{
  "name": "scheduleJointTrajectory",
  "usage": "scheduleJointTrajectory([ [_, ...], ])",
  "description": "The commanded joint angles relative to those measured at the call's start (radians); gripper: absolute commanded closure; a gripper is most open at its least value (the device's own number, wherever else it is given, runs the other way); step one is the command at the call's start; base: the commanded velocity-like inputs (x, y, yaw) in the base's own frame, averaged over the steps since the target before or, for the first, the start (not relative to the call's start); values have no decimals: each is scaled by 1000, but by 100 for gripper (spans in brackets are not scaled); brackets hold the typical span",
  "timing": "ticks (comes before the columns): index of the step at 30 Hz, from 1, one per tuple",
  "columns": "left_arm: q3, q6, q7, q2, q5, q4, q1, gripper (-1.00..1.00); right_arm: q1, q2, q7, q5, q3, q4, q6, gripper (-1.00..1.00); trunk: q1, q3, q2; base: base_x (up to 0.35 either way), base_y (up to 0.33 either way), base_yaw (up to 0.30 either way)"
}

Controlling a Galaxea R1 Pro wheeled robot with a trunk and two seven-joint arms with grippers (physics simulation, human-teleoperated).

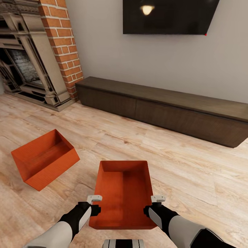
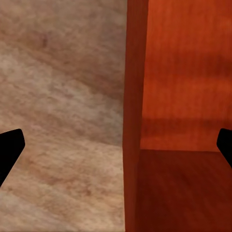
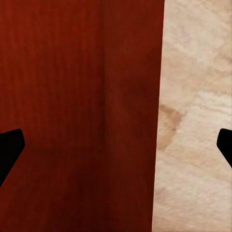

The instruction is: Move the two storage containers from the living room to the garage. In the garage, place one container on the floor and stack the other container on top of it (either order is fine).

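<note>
Two orange-red storage containers rest on the light wood planks of the living room. The nearer container (image 1: pixel 124 193) lies straight ahead of me, open side up. My left gripper (image 1: pixel 95 206) is open at its left rim, and in the left wrist view that gripper (image 2: pixel 116 150) has the container wall (image 2: pixel 134 121) between its spread fingers. At the right rim my right gripper (image 1: pixel 155 206) is open too; in the right wrist view this gripper (image 3: pixel 116 150) straddles the container's right wall (image 3: pixel 145 121). The other container (image 1: pixel 44 158) sits tilted to the left, apart from both arms.
A long low dark-brown cabinet (image 1: pixel 172 106) runs along the grey wall ahead, under a black TV (image 1: pixel 168 15). The red brick fireplace (image 1: pixel 38 55) stands at the far left. Bare wood floor (image 1: pixel 193 165) stretches to the right of the near container.
</note>
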Motion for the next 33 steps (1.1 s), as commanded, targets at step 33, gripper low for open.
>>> scheduleJointTrajectory([
  [33, -2, 6, 94, -8, 8, -8, 0, -100, 0, -2, -6, -7, 8, -2, 5, -100, 0, -1, 0, 0, 0, 0],
])
